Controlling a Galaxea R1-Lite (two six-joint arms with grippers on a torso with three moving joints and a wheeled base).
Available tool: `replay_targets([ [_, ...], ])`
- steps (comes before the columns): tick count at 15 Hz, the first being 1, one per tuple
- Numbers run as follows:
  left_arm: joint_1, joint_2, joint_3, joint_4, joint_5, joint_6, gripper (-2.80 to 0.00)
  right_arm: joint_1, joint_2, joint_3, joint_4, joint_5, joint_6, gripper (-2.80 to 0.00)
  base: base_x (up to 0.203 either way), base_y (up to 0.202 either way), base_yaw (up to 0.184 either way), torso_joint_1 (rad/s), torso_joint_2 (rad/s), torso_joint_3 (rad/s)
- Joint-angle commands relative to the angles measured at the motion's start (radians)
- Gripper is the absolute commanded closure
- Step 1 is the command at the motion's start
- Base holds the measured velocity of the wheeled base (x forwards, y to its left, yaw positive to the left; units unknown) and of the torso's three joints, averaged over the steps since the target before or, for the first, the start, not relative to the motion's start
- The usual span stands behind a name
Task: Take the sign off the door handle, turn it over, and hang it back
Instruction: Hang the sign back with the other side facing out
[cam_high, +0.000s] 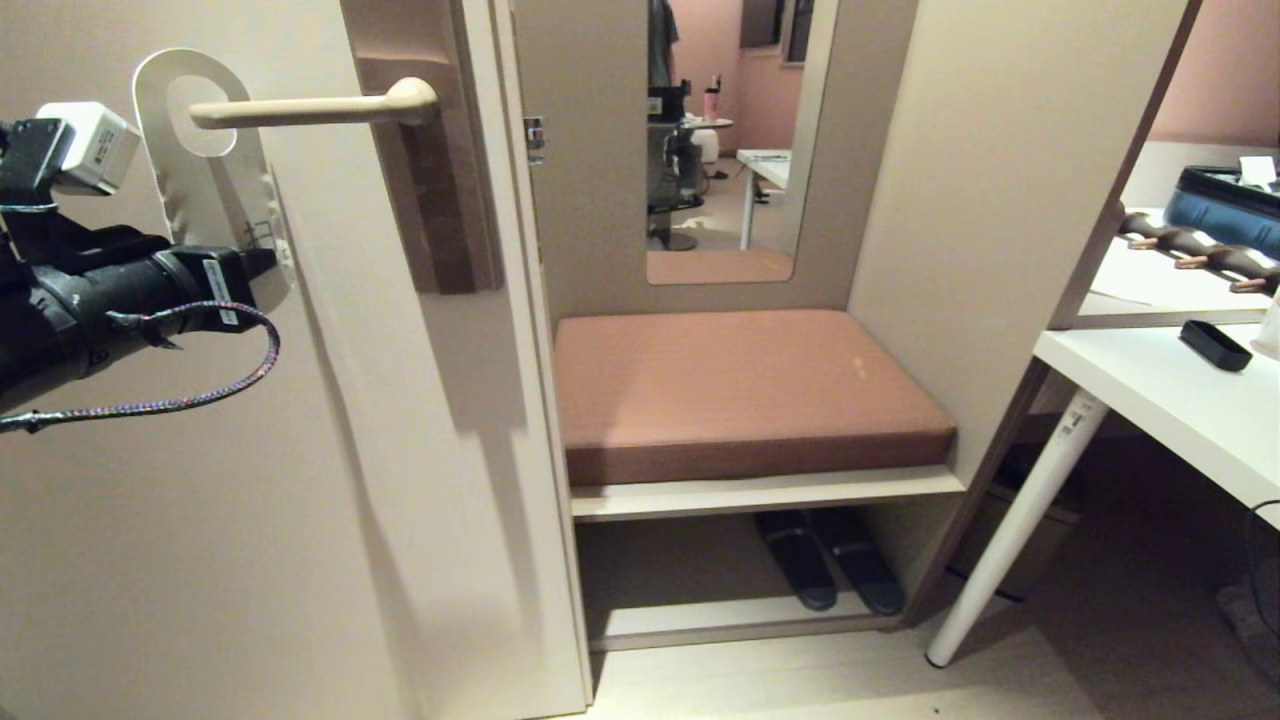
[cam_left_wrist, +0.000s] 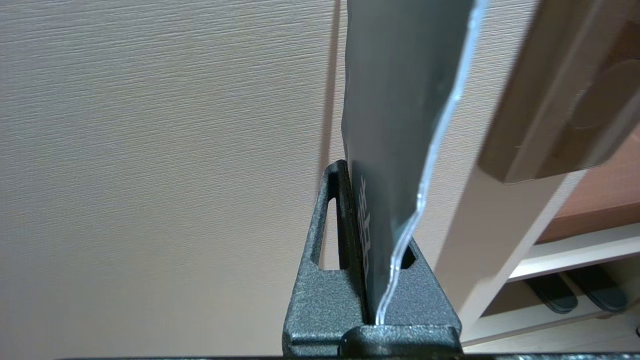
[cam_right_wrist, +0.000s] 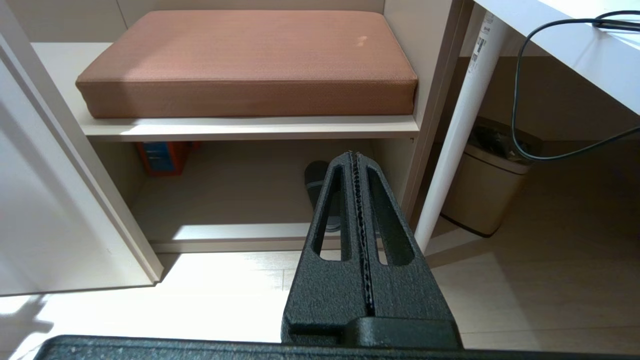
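The sign (cam_high: 215, 200) hangs tilted against the door with its white face towards my head camera. Its round hole lies over the free end of the cream door handle (cam_high: 320, 108), a level lever on a tall brown backplate (cam_high: 440, 180). I cannot tell whether the lever passes through the hole. My left gripper (cam_high: 255, 265) comes in from the left and is shut on the sign's lower end. In the left wrist view the sign (cam_left_wrist: 400, 100) shows its blue-grey face with white characters, pinched in the left gripper (cam_left_wrist: 372, 210). My right gripper (cam_right_wrist: 356, 156) is shut on nothing, high above the floor.
Right of the door's edge is a niche with a brown cushioned bench (cam_high: 740, 390) and dark slippers (cam_high: 830, 560) beneath it. A white table (cam_high: 1170, 400) on a slanted leg (cam_high: 1010, 540) stands at the right, with a beige bin (cam_right_wrist: 485, 195) under it.
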Motion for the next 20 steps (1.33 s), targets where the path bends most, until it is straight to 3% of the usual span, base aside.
replay_targets([
  [1,-0.036,-0.004,0.000,-0.003,0.021,0.000,0.00,0.000,0.000,0.000,0.000,0.001,0.000,0.00,0.000,0.000,0.000,0.000,0.00,0.000],
  [9,-0.180,-0.005,0.003,-0.003,0.140,-0.001,0.00,0.001,0.000,0.000,0.000,0.001,0.000,0.00,0.000,0.000,0.000,0.000,0.00,0.000],
  [16,-0.239,-0.015,0.010,-0.003,0.173,-0.001,0.00,0.001,0.000,0.000,0.000,0.001,0.000,0.00,0.000,0.000,0.000,0.000,0.00,0.000],
  [20,-0.327,-0.014,0.011,-0.003,0.252,-0.002,0.00,-0.001,0.000,0.000,0.000,0.001,0.000,0.00,0.000,0.000,0.000,0.000,0.00,0.000],
])
